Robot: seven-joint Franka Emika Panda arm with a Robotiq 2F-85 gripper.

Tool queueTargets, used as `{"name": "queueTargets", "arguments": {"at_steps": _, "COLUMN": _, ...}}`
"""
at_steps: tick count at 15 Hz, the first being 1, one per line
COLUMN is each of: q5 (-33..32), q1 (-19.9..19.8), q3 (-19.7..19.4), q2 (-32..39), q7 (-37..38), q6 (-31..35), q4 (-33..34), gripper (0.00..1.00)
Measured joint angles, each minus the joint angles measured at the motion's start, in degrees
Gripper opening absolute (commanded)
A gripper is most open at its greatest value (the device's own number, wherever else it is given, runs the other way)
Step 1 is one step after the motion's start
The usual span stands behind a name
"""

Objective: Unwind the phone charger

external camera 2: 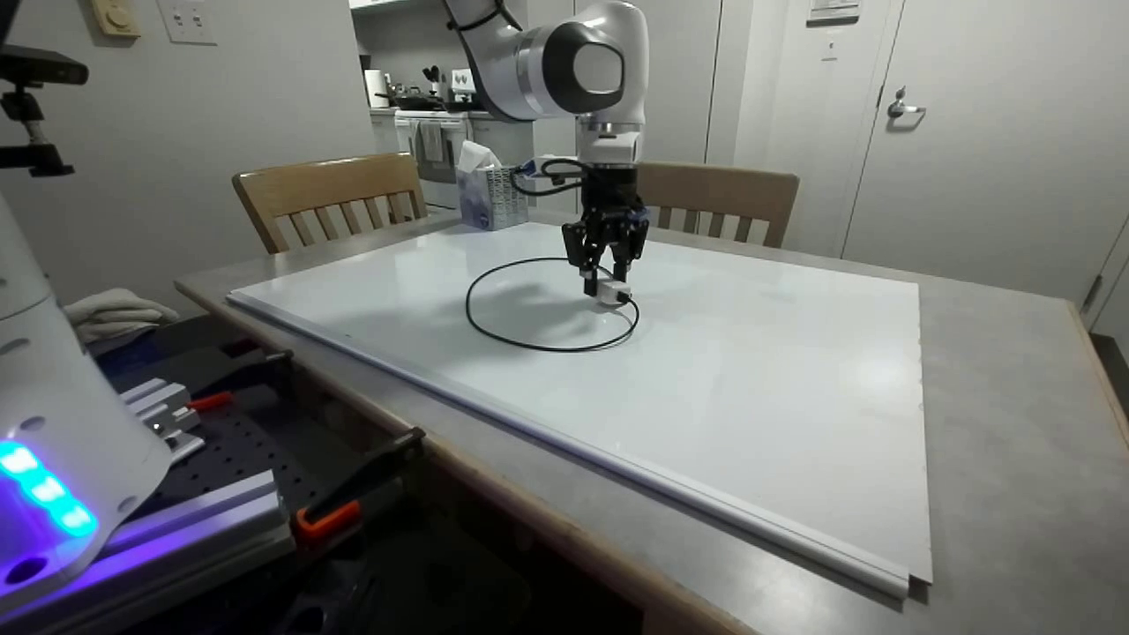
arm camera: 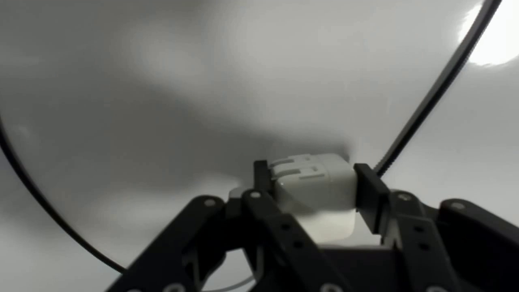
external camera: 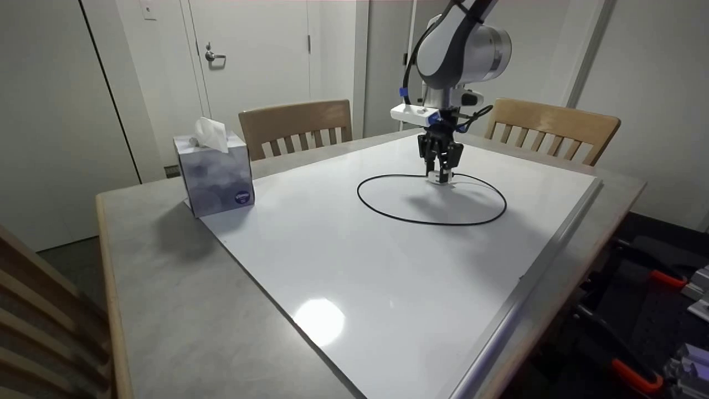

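The phone charger's whitish plug [arm camera: 316,194] sits between the fingers of my gripper [arm camera: 311,175], and both pads press its sides in the wrist view. In both exterior views the gripper [external camera: 437,174] points straight down, with the plug [external camera 2: 609,292] at the whiteboard's surface or barely above it; I cannot tell which. The thin black cable [external camera: 426,223] lies on the board as one wide oval loop that leads back to the gripper. A dark connector [external camera 2: 625,298] meets the plug's side. Where the loop closes behind the gripper, the cable is hidden.
Under everything lies a large white board [external camera: 332,249] with a raised metal rail [external camera 2: 564,432] along one long edge. A tissue box [external camera: 219,180] stands at a board corner. Wooden chairs [external camera: 299,122] surround the table, and orange-tipped clamps [external camera 2: 331,520] hold the robot's mount.
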Motion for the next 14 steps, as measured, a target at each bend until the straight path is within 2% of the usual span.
{"name": "queueTargets", "arguments": {"at_steps": 2, "q5": -0.1, "q1": 0.0, "q3": 0.0, "q2": 0.0, "q7": 1.4, "q6": -0.8, "q4": 0.2, "gripper": 0.28}}
{"name": "queueTargets", "arguments": {"at_steps": 9, "q5": -0.2, "q1": -0.2, "q3": -2.7, "q2": 0.3, "q7": 19.4, "q6": -7.8, "q4": 0.8, "gripper": 0.28}}
{"name": "queueTargets", "arguments": {"at_steps": 10, "q5": -0.1, "q1": -0.4, "q3": -3.1, "q2": 0.3, "q7": 22.1, "q6": -7.8, "q4": 0.7, "gripper": 0.53}}
{"name": "queueTargets", "arguments": {"at_steps": 12, "q5": -0.7, "q1": -0.8, "q3": -2.8, "q2": 0.2, "q7": 22.7, "q6": -7.8, "q4": 0.7, "gripper": 0.53}}
{"name": "queueTargets", "arguments": {"at_steps": 13, "q5": -0.8, "q1": -0.8, "q3": -2.8, "q2": 0.2, "q7": 22.7, "q6": -7.8, "q4": 0.7, "gripper": 0.28}}
{"name": "queueTargets", "arguments": {"at_steps": 14, "q5": -0.8, "q1": -0.8, "q3": -2.7, "q2": 0.2, "q7": 22.7, "q6": -7.8, "q4": 0.7, "gripper": 0.28}}
